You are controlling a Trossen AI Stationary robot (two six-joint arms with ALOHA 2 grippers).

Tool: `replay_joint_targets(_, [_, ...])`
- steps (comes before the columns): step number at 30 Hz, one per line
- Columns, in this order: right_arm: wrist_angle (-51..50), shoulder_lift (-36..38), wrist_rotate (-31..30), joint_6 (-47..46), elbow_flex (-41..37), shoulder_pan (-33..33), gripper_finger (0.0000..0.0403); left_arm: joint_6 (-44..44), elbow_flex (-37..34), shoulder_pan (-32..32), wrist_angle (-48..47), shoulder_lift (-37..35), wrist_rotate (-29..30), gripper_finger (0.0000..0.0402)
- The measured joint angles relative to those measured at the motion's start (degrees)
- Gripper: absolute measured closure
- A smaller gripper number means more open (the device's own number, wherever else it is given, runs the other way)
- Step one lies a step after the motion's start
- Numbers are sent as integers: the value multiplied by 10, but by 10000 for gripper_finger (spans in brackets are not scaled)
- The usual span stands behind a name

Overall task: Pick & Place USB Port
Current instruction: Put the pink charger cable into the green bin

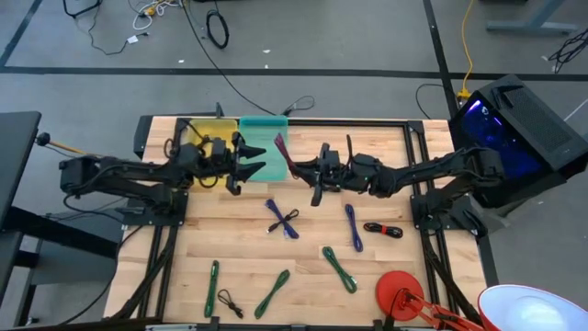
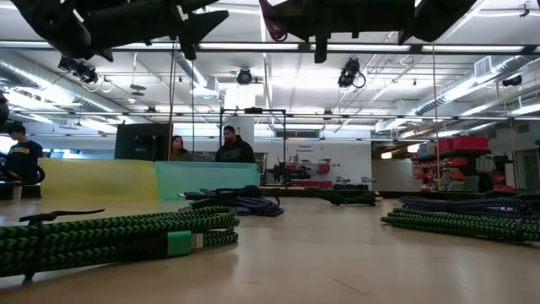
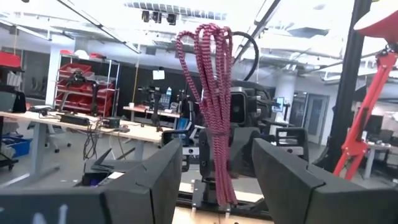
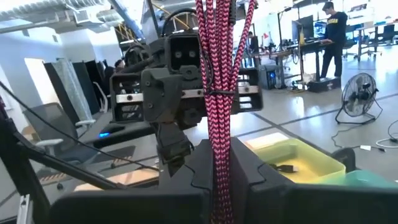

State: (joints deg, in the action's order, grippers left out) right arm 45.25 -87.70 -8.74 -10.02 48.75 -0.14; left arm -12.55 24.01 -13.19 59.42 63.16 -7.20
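A magenta braided cable bundle (image 1: 283,152) is held above the table by my right gripper (image 1: 298,171), which is shut on it near the table's middle, just to the right of the teal bin (image 1: 266,129). The bundle (image 4: 219,74) rises from between the right fingers, and its looped end (image 3: 205,34) stands highest. My left gripper (image 1: 257,158) is open and hovers at the teal bin's near edge, facing the bundle (image 3: 214,124) from the left a short way off. A yellow bin (image 1: 204,129) stands beside the teal one. My right gripper pinches the cable bundle between its two fingers, several strands together (image 4: 219,168), coming level from the table's right side. The fingers lie across the bundle. It is lifted clear of the table and stands upright above the fingers, with its loop end on top.
Blue cable bundles (image 1: 283,219) (image 1: 354,227), green ones (image 1: 338,268) (image 1: 273,292) (image 1: 212,287), a red-black one (image 1: 383,230) and a small black one (image 1: 230,302) lie on the near half of the table. A red lamp (image 1: 400,292) stands at the near right corner. People stand in the room beyond (image 2: 232,145).
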Motion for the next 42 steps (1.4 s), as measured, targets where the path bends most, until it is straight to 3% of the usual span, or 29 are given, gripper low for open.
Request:
replay_joint_targets(8, [-6, 0, 1, 0, 0, 6, 388, -16, 1, 0, 81, 53, -1, 202])
replay_joint_targets(18, [-14, -17, 2, 0, 8, 6, 388, 1, 102, 20, 29, 117, -34, 202])
replay_joint_targets(24, [-43, -17, -2, 14, 22, 9, 388, 3, 129, 19, 10, 139, -31, 205])
replay_joint_targets(28, [-56, -17, -12, 18, 23, 9, 388, 3, 131, 19, 3, 138, -31, 254])
replay_joint_targets(32, [-58, -17, -13, 20, 23, 9, 388, 2, 131, 18, -4, 137, -28, 367])
replay_joint_targets(33, [-61, -17, -14, 21, 23, 9, 387, 2, 131, 17, -11, 137, -24, 378])
replay_joint_targets(37, [-72, -17, -25, 22, 23, 8, 352, 9, 132, 15, -55, 131, 8, 379])
replay_joint_targets(42, [-95, -16, -61, 42, 23, 8, 300, -2, 130, -11, -183, 105, 48, 380])
